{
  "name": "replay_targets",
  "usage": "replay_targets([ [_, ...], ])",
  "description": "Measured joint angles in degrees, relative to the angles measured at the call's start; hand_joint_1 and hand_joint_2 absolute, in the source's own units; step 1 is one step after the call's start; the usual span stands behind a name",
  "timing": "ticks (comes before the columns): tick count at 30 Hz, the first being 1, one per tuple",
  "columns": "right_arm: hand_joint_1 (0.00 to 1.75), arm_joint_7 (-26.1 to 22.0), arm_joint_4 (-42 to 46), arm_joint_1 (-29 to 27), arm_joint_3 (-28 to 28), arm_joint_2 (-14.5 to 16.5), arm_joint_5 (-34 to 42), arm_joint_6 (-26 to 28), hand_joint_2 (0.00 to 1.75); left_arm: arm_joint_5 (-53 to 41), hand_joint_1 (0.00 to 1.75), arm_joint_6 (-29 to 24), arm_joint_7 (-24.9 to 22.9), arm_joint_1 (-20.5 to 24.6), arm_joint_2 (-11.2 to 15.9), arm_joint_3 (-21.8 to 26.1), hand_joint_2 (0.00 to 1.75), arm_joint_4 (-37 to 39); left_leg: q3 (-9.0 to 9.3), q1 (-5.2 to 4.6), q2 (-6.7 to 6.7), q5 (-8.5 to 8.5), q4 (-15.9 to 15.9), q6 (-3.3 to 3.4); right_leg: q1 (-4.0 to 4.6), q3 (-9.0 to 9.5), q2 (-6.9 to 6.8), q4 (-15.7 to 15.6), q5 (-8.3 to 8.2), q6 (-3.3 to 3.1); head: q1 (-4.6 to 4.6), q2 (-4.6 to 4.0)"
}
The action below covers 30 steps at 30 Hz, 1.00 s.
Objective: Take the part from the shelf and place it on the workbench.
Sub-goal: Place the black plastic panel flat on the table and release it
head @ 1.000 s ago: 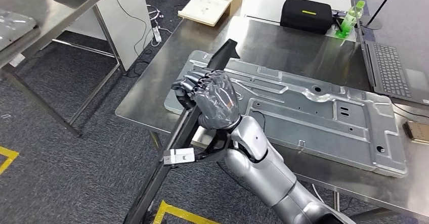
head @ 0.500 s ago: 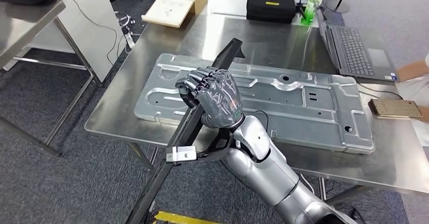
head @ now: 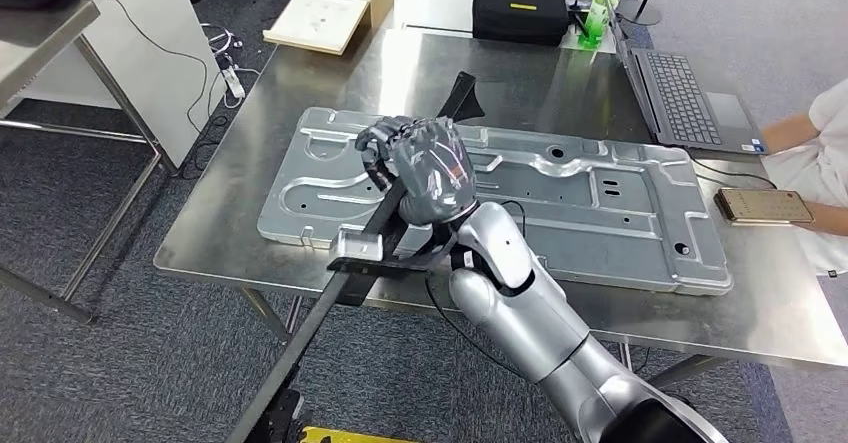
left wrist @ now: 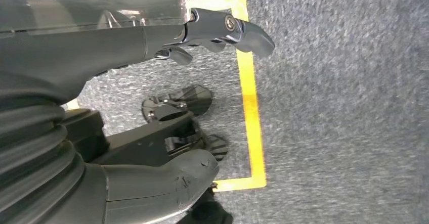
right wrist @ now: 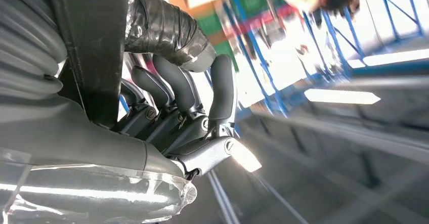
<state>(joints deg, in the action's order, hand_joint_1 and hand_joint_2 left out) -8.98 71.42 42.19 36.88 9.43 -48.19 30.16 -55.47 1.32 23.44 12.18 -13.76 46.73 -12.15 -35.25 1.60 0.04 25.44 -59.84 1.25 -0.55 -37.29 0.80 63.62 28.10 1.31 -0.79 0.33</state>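
Note:
My right hand grips a long black bar-shaped part that runs slantwise from the floor side up over the workbench. Its upper tip hangs above a large silver stamped panel lying on the bench. A small camera mount on my right wrist sits at the bench's near edge. In the right wrist view the dark fingers wrap around the black part. My left hand hangs over the carpet with its thumb and fingers apart, holding nothing.
A laptop, black case and green bottle stand at the bench's far side. A phone lies at its right, beside a person's arm. A cardboard box and another table are to the left. Yellow tape marks the floor.
The whole picture has shifted, so the camera moved and the bench is now more central. My right hand still holds the part, now further over the panel. A person's arm shows at right.

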Motion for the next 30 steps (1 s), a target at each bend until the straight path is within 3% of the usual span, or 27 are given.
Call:
replay_targets([
  [2, 1.75, 0.42, -1.92, 1.62, -0.83, 0.04, 4.45, -2.13, 1.75, 0.07, 0.00, 0.02, 0.05, -0.02, -0.01, 0.01, 1.75, 0.00, 0.00, -0.05, 0.10, -0.06, 0.08, 0.30, -0.14, -3.34, -0.27, 7.07, 3.42, 0.39, 0.00, 0.00],
  [3, 1.75, 0.56, -3.10, 2.38, -1.22, 0.06, 6.20, -3.04, 1.75, 0.09, 0.00, 0.05, 0.05, -0.06, -0.01, 0.02, 1.75, 0.00, 0.00, -0.09, 0.14, -0.06, 0.08, 0.33, -0.20, -5.01, -0.32, 10.35, 4.50, 0.50, 0.00, 0.00],
  [4, 1.75, 0.66, -4.22, 3.03, -1.55, 0.07, 7.52, -3.79, 1.75, 0.11, 0.00, 0.07, 0.05, -0.11, -0.01, 0.02, 1.75, 0.01, 0.01, -0.10, 0.17, -0.05, 0.07, 0.33, -0.22, -5.95, -0.37, 12.03, 4.58, 0.53, 0.01, 0.00],
  [5, 1.75, 0.66, -5.18, 3.56, -1.83, 0.07, 8.43, -4.25, 1.75, 0.13, 0.00, 0.09, 0.05, -0.13, -0.02, 0.02, 1.75, 0.01, 0.03, -0.10, 0.17, -0.04, 0.06, 0.33, -0.22, -5.86, -0.42, 11.56, 3.58, 0.47, 0.00, 0.00],
  [6, 1.75, 0.67, -5.97, 4.10, -2.07, 0.07, 8.98, -4.50, 1.75, 0.14, 0.00, 0.13, 0.05, -0.12, -0.03, 0.02, 1.75, 0.01, 0.09, -0.10, 0.16, -0.02, 0.06, 0.29, -0.21, -4.66, -0.48, 8.87, 1.68, 0.32, 0.00, 0.00],
  [7, 1.75, 0.85, -6.60, 4.77, -2.25, 0.08, 9.27, -4.83, 1.75, 0.12, 0.00, 0.18, 0.05, -0.10, -0.06, 0.01, 1.75, 0.01, 0.17, -0.11, 0.16, 0.03, 0.06, 0.22, -0.20, -2.78, -0.57, 4.83, -0.42, 0.09, 0.00, 0.00],
  [9, 1.75, 1.85, -8.32, 6.82, -2.60, 0.09, 9.90, -6.37, 1.75, -0.01, 0.00, 0.41, -0.02, -0.02, -0.16, -0.01, 1.75, 0.00, 0.14, -0.34, 0.18, 0.08, 0.06, -0.18, 0.13, 0.33, -0.76, -1.84, -2.78, -0.41, 0.02, 0.00],
  [11, 1.75, 3.43, -11.37, 9.63, -3.05, -0.08, 9.79, -7.73, 1.75, -0.21, 0.00, 0.77, -0.20, 0.08, -0.30, -0.05, 1.75, 0.01, 0.06, -0.52, 0.21, -0.02, 0.25, -0.78, 0.48, 0.99, -0.78, -3.64, -2.84, -0.83, 0.03, 0.00],
  [14, 1.75, 4.55, -16.97, 14.32, -4.11, -0.77, 7.92, -7.28, 1.75, -0.44, 0.00, 1.02, -0.49, 0.12, -0.51, -0.32, 1.75, 0.01, -0.25, -0.52, 0.21, 0.60, -0.40, -1.62, 0.14, 1.21, -0.75, -4.40, -3.31, -1.90, 0.03, 0.00],
  [16, 1.75, 4.61, -20.12, 17.18, -4.98, -1.17, 6.88, -6.58, 1.75, -0.69, 0.00, 0.95, -0.58, 0.12, -0.54, -0.58, 1.75, 0.00, -2.45, -0.44, 0.19, 3.47, -5.36, -1.84, 0.01, 1.46, -0.77, -4.82, -3.55, -2.54, 0.05, 0.00],
  [18, 1.75, 4.61, -22.65, 19.17, -5.69, -1.75, 5.81, -6.01, 1.75, -1.04, 0.00, 0.89, -0.62, 0.09, -0.54, -0.83, 1.75, 0.01, -6.06, -0.45, 0.18, 6.64, -12.97, -1.91, 0.21, 1.50, -0.72, -4.78, -3.49, -2.82, 0.08, 0.00],
  [19, 1.75, 4.62, -23.69, 19.82, -6.01, -2.17, 5.33, -5.83, 1.75, -1.24, 0.00, 0.93, -0.63, 0.06, -0.54, -0.93, 1.75, 0.01, -7.33, -0.45, 0.18, 7.06, -15.34, -1.91, 0.32, 1.54, -0.68, -4.72, -3.43, -2.88, 0.08, 0.00],
  [20, 1.75, 4.67, -24.54, 20.33, -6.33, -2.60, 5.02, -5.71, 1.75, -1.36, 0.00, 1.01, -0.62, 0.05, -0.54, -1.02, 1.75, 0.01, -7.68, -0.45, 0.18, 6.37, -15.63, -1.86, 0.40, 1.58, -0.62, -4.62, -3.35, -2.90, 0.08, 0.00],
  [21, 1.75, 4.73, -25.25, 20.81, -6.71, -2.96, 4.84, -5.62, 1.75, -1.44, 0.00, 1.13, -0.62, 0.04, -0.54, -1.10, 1.75, 0.00, -6.96, -0.45, 0.18, 4.68, -13.73, -1.73, 0.45, 1.64, -0.52, -4.49, -3.24, -2.89, 0.08, 0.00],
  [22, 1.75, 4.82, -25.86, 21.35, -7.15, -3.25, 4.73, -5.57, 1.75, -1.48, 0.00, 1.29, -0.62, 0.04, -0.54, -1.20, 1.75, 0.00, -5.37, -0.46, 0.15, 2.40, -10.05, -1.52, 0.48, 1.69, -0.40, -4.30, -3.07, -2.81, 0.07, 0.00],
  [24, 1.75, 5.18, -27.05, 22.70, -7.97, -3.70, 4.39, -5.50, 1.75, -1.48, 0.00, 1.65, -0.55, 0.09, -0.54, -1.40, 1.75, 0.00, -2.19, -0.62, 0.03, -0.33, -3.12, -1.01, 0.61, 1.55, -0.13, -3.84, -2.72, -2.47, 0.07, 0.00],
  [25, 1.75, 5.47, -27.65, 23.34, -8.31, -3.96, 4.14, -5.46, 1.75, -1.47, 0.00, 1.86, -0.50, 0.11, -0.54, -1.49, 1.75, 0.01, -1.33, -0.74, -0.04, -0.73, -1.16, -0.79, 0.64, 1.41, -0.04, -3.69, -2.67, -2.19, 0.07, 0.00],
  [28, 1.75, 6.16, -29.54, 24.35, -9.33, -4.85, 3.70, -5.52, 1.75, -1.42, 0.00, 2.35, -0.39, 0.04, -0.57, -1.65, 1.75, 0.02, -0.89, -0.79, -0.11, -0.73, 0.02, -0.23, 0.59, 1.22, 0.05, -3.81, -2.72, -1.30, 0.08, 0.00],
  [30, 1.75, 6.31, -30.75, 24.95, -10.02, -5.47, 3.83, -5.76, 1.75, -1.36, 0.00, 2.57, -0.35, 0.09, -0.63, -1.78, 1.75, 0.01, -0.59, -0.49, -0.05, -1.00, 0.56, 0.33, 0.51, 0.49, -0.04, -2.06, -1.43, -0.75, 0.03, 0.00],
])
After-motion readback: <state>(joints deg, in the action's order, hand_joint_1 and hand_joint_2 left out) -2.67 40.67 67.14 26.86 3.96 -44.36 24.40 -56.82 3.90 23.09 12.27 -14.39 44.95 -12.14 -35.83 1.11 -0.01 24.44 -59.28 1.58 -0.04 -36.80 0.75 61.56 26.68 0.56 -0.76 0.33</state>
